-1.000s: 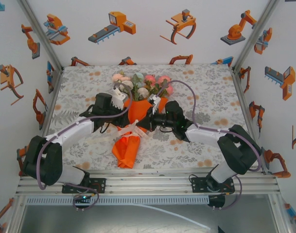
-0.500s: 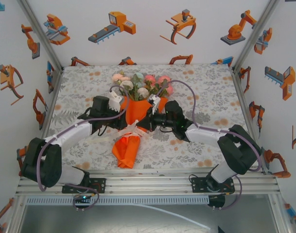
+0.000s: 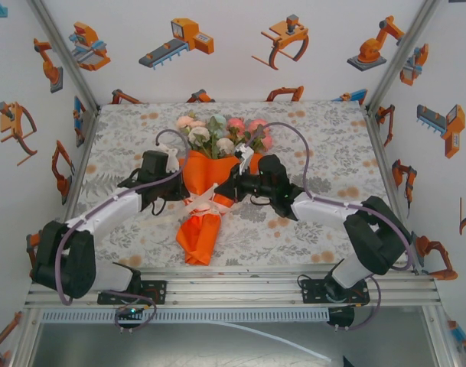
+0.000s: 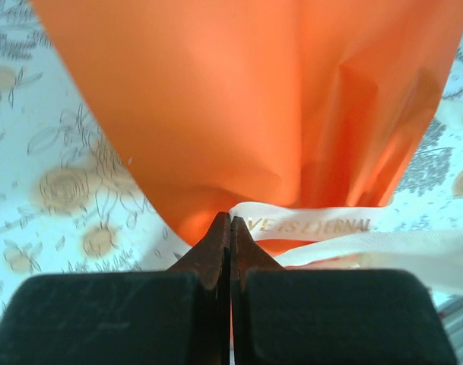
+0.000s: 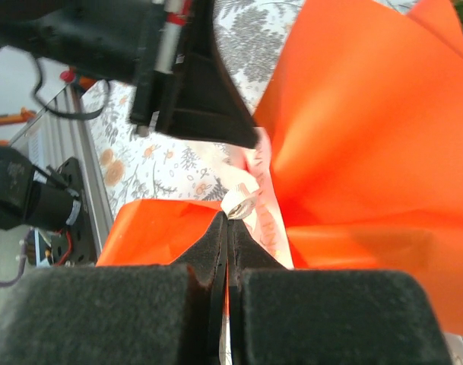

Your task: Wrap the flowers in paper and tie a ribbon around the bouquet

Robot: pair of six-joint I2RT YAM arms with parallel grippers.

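The bouquet lies in the middle of the table, its orange paper [image 3: 204, 172] wrapped as a cone. The flowers [image 3: 221, 131] show at its far, wide end. The cream ribbon [image 3: 204, 203] circles the cone's narrow waist. My left gripper [image 3: 187, 196] is at the waist's left side and my right gripper [image 3: 223, 196] at its right. The left gripper [image 4: 230, 219] is shut, with the lettered ribbon [image 4: 315, 225] coming off its tips against the paper [image 4: 254, 106]. The right gripper [image 5: 227, 219] is shut on a curl of ribbon [image 5: 239, 204], and the left gripper [image 5: 250, 139] is just beyond.
The leaf-print tablecloth [image 3: 324, 138] lies open to the left and right of the bouquet. Printed walls [image 3: 57, 115] close the sides and back. An aluminium rail [image 3: 233, 290] runs along the near edge.
My left gripper has moved slightly left to the edge of the cone's waist and shut at the ribbon. The right gripper stays shut on its ribbon end. The cone's upper part has shifted slightly left.
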